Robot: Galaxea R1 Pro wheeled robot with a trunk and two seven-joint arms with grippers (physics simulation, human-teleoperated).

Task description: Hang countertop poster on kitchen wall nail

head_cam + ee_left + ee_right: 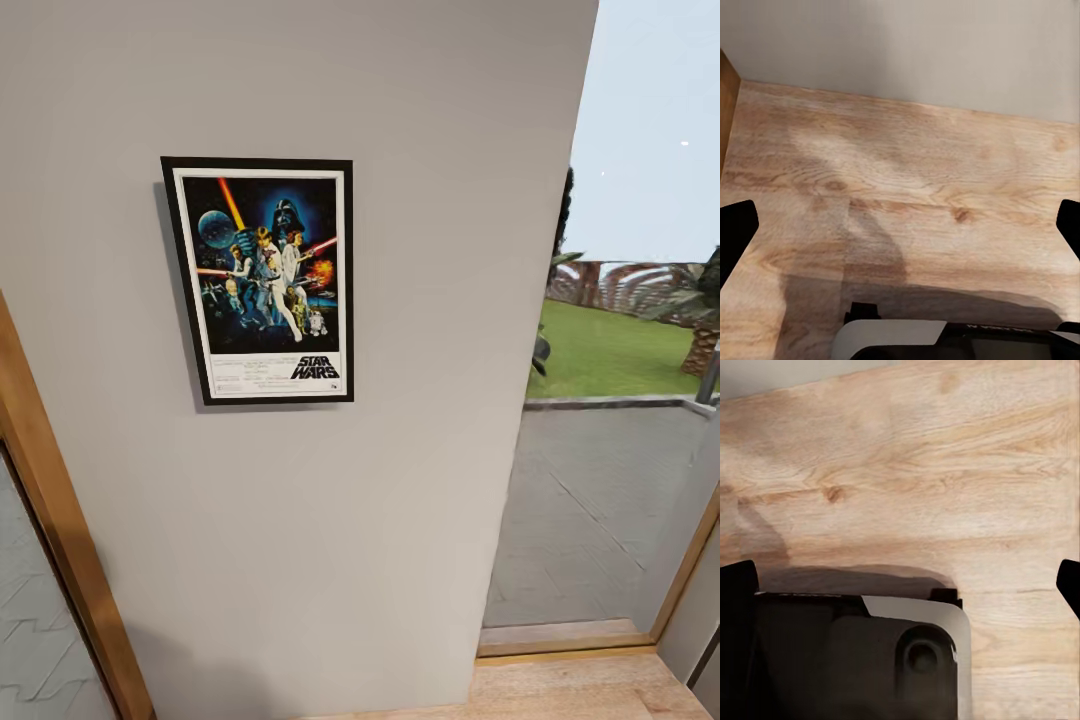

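The poster point(262, 281) hangs upright, flat against the wall point(420, 300) ahead of me, in that wall's upper left part. A door frame point(55, 520) runs along the wall's left edge. To the right of the wall, a glazed opening point(610, 420) gives onto a paved terrace point(590, 510), with a lawn point(620, 350) behind it. The floor point(590, 690) lies below the wall. My left end effector point(900, 225) and right end effector point(900, 585) both hang above that floor, fingers spread wide apart, with part of my base point(870, 660) beneath the right one.
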